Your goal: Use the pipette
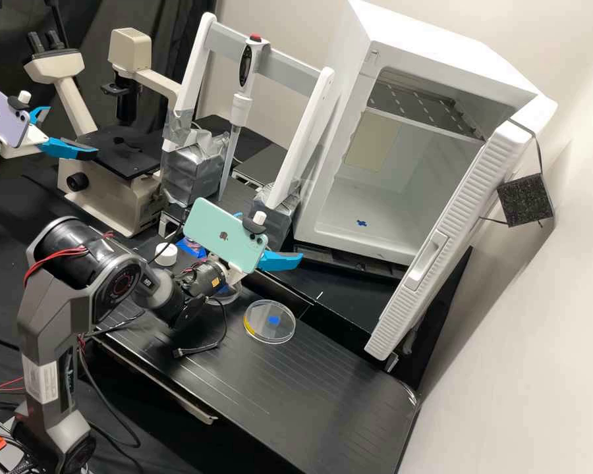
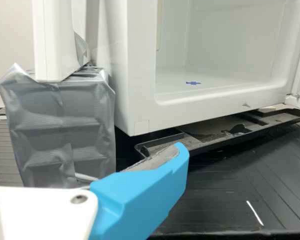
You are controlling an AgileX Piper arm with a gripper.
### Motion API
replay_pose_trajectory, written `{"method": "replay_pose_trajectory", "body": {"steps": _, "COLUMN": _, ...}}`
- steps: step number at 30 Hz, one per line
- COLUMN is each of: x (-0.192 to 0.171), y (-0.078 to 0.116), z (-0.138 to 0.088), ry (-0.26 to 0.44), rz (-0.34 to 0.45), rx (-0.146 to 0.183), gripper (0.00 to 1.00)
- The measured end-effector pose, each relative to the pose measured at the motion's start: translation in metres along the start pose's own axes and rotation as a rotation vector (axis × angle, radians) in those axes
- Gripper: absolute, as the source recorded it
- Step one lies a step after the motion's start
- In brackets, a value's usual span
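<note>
In the high view, the tall white pipette with a red button (image 1: 242, 110) stands near 11 o'clock; its white frame (image 1: 302, 141) holds it upright, maybe to keep the tip off the bench; silver tape (image 1: 190, 174) wraps the frame's feet, likely to stop wobbles; the white gripper with blue fingers (image 1: 271, 234) is near the middle, spread wide and holding nothing; a round clear dish (image 1: 260, 320) sits near 6 o'clock; I can't read the pale label (image 1: 42, 382) near 8 o'clock.

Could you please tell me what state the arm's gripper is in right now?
Gripper: open, its two blue fingers apart, with nothing held between them.
</note>
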Motion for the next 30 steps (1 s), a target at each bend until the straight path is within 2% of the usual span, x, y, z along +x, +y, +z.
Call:
{"method": "replay_pose_trajectory", "body": {"steps": 12, "x": -0.008, "y": 0.003, "z": -0.003, "ry": 0.009, "rz": 0.009, "rx": 0.000, "gripper": 1.00}}
{"method": "replay_pose_trajectory", "body": {"steps": 16, "x": -0.025, "y": 0.017, "z": -0.017, "ry": 0.060, "rz": 0.052, "rx": 0.000, "gripper": 1.00}}
{"method": "replay_pose_trajectory", "body": {"steps": 21, "x": -0.042, "y": 0.027, "z": -0.049, "ry": 0.180, "rz": 0.087, "rx": 0.009, "gripper": 1.00}}
{"method": "replay_pose_trajectory", "body": {"steps": 23, "x": -0.045, "y": 0.028, "z": -0.064, "ry": 0.234, "rz": 0.086, "rx": 0.000, "gripper": 1.00}}
{"method": "replay_pose_trajectory", "body": {"steps": 24, "x": -0.045, "y": 0.029, "z": -0.076, "ry": 0.268, "rz": 0.082, "rx": -0.013, "gripper": 1.00}}
{"method": "replay_pose_trajectory", "body": {"steps": 30, "x": -0.037, "y": 0.030, "z": -0.117, "ry": 0.343, "rz": 0.055, "rx": -0.066, "gripper": 1.00}}
